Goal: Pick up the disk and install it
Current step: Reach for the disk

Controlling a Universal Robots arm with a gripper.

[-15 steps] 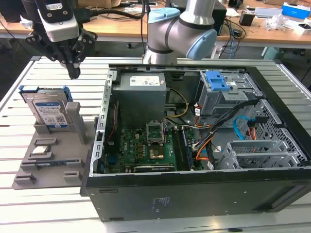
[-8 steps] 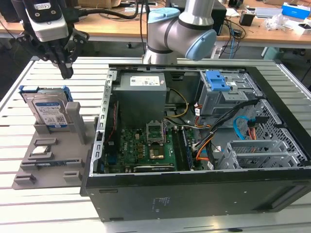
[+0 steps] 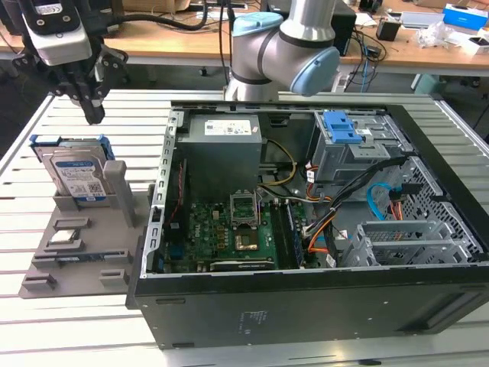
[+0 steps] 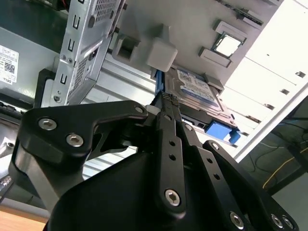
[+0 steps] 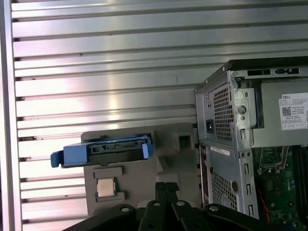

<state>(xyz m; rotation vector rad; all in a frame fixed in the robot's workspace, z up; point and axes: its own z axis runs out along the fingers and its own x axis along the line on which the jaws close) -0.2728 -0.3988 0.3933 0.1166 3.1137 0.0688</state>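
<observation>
**Disk upright in its stand, empty gripper above**

In the exterior view, the disk stands on edge in a slot of the grey stand, probably so that its top edge is offered for a grasp from above. The gripper hangs over it without touching it, fingers drawn together and holding nothing. The open computer case sits just beside the stand on the exterior view's right. On the other side the slatted table gives open room.

In the second wrist view, the fingertips meet. The disk lies beyond them and the case wall is close by.

In the first wrist view, the disk shows its blue frame edge-on, with a small square chip seated in the stand near it. The case corner looks like the nearest edge to mind.
</observation>
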